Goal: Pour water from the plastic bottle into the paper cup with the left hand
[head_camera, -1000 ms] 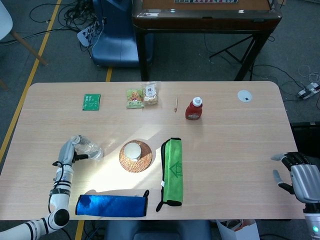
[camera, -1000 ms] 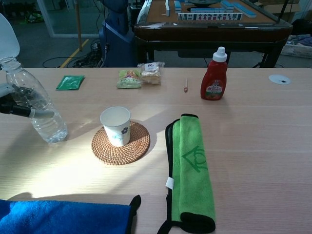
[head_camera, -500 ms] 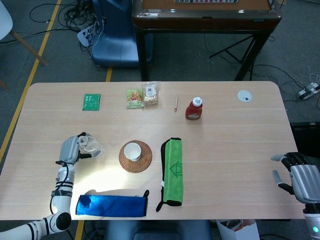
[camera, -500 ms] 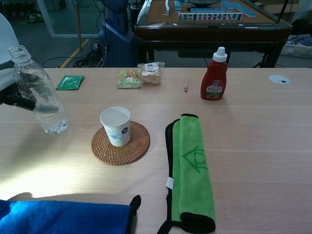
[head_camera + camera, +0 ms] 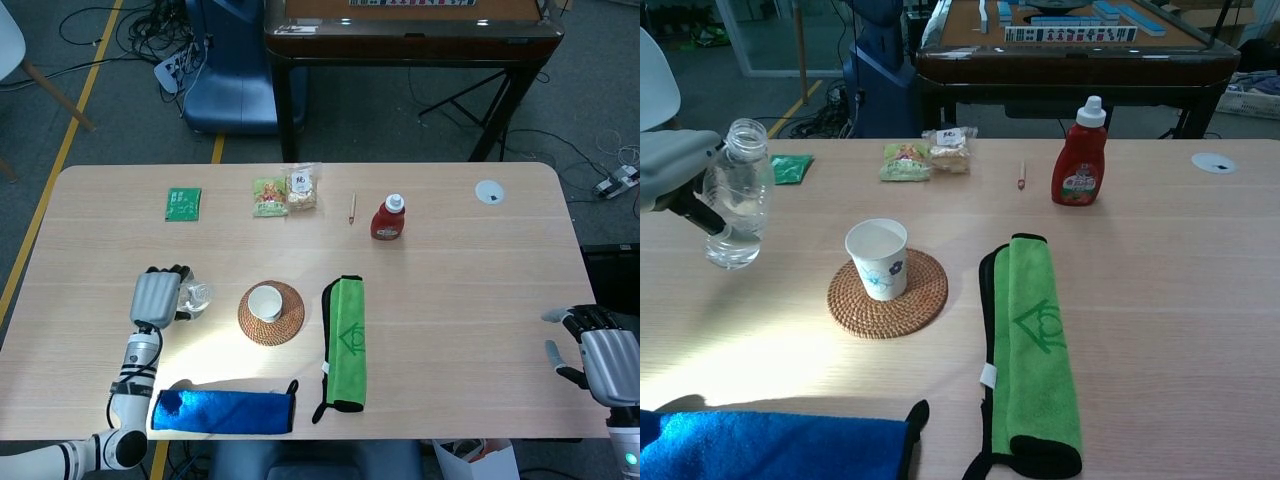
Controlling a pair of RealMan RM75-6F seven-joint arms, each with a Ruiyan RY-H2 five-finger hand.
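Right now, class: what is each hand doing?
Left hand: holding the plastic bottle, lifted off the table.
Right hand: open, holding nothing.

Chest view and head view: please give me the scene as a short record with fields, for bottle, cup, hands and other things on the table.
bottle: plastic bottle, uncapped, near upright, lifted off the table
holder: left hand, fingers around the bottle
cup: paper cup, upright on the woven coaster, right of the bottle
pouring: not yet begun
right hand: right hand, at the table's near right edge, holds nothing
other things: green towel, blue cloth, red sauce bottle, snack packets
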